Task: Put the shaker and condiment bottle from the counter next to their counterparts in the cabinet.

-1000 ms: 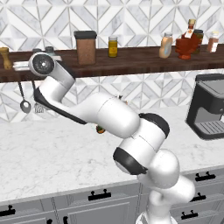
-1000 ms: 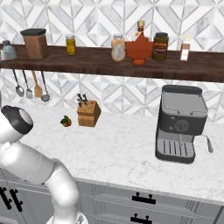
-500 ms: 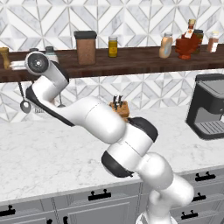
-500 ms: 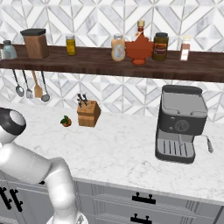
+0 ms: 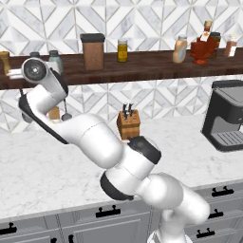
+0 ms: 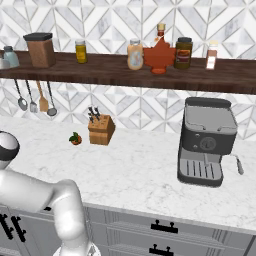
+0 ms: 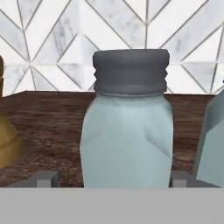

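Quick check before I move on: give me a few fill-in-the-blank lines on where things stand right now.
1. In the hand view the shaker stands upright on the dark wooden ____.
2. The shaker's cap is ____ in colour.
3. The knife block stands on the counter, left of the ____ machine.
4. The peach-orange bottle stands beside a ____ bottle shaped like a leaf.

Missing words: shelf; grey; coffee; red

A grey espresso machine point(image 6: 207, 142) stands on a white marble counter point(image 6: 140, 172), well apart from a wooden knife block point(image 6: 101, 129). A small red and green fruit point(image 6: 75, 139) lies just beside the block. Ladles and a spatula point(image 6: 43, 99) hang against the patterned tile wall point(image 6: 125, 20). Grey drawers with black handles point(image 6: 165, 227) run below the counter.
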Tool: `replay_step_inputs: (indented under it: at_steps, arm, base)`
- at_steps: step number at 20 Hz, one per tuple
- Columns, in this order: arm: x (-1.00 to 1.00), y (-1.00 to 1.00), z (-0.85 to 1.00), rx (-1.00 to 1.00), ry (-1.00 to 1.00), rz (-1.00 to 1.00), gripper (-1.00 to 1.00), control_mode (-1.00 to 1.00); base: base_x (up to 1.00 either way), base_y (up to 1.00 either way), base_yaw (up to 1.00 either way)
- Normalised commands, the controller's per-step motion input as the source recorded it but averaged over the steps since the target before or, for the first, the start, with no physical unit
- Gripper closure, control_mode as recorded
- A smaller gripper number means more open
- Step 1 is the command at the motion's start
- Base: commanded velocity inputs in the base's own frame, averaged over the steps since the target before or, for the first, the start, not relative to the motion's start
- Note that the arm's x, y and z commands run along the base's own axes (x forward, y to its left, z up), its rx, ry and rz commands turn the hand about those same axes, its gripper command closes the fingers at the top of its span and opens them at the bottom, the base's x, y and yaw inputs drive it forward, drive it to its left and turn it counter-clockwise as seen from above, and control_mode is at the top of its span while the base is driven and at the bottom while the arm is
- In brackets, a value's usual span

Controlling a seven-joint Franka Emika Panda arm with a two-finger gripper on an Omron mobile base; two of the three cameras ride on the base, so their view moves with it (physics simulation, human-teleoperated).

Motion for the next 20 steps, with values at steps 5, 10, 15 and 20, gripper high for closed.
replay_step_inputs:
  at_steps: [5,10,15,20]
  arm:
    - [-0.18,0.17,-0.13,0.0,-0.04,0.01,-1.0,-1.0]
    - [-0.56,0.32,0.0,0.0,-0.05,0.0,-1.0,-1.0]
    - [-0.86,0.22,0.0,0.0,-0.1,0.0,-1.0,-1.0]
    - [-0.99,0.15,0.0,0.01,-0.1,0.0,-1.0,-1.0]
  base:
    - [0.0,0.0,0.0]
    - [0.0,0.0,0.0]
    - [0.0,0.0,0.0]
    - [0.0,0.0,0.0]
